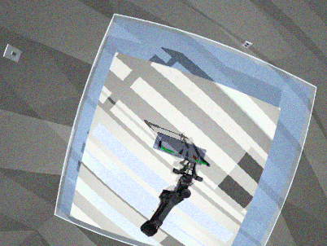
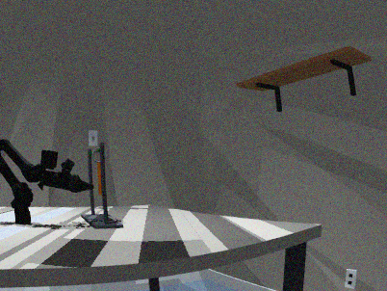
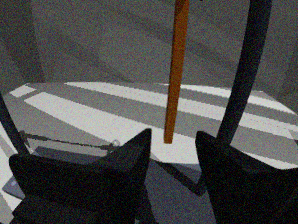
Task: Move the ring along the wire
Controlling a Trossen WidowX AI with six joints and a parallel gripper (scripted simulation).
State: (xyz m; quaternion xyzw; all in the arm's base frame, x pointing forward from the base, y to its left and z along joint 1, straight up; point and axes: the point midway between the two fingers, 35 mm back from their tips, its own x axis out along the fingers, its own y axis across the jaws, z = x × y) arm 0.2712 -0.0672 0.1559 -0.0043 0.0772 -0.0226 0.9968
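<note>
Well, from where I'm standing:
- The job is at the approach: the gripper (image 1: 189, 163) (image 2: 91, 187) (image 3: 173, 135) stands partway open, fingers apart, nothing between them.
- Its tips look lined up on either side of the lower end of the orange handle (image 1: 195, 157) (image 2: 100, 178) (image 3: 175, 75), though the handle seems to be a little beyond them.
- I'd say the next move is a short, straight push forward, then a gentle squeeze. Carrying the ring (image 2: 94, 155) along the wire comes later.
- That handle is a slim, straight orange bar, hanging nearly upright below the ring, beside the starting post (image 1: 208, 164) (image 2: 103, 183) (image 3: 245, 75).
- The ring is pale and thin, up near the post tops; I can't make out exactly how it sits on the wire.
- The other post (image 1: 159, 143) (image 2: 91, 183) (image 3: 11, 125) has its own green stretch (image 1: 167, 150), still without the ring.
</note>
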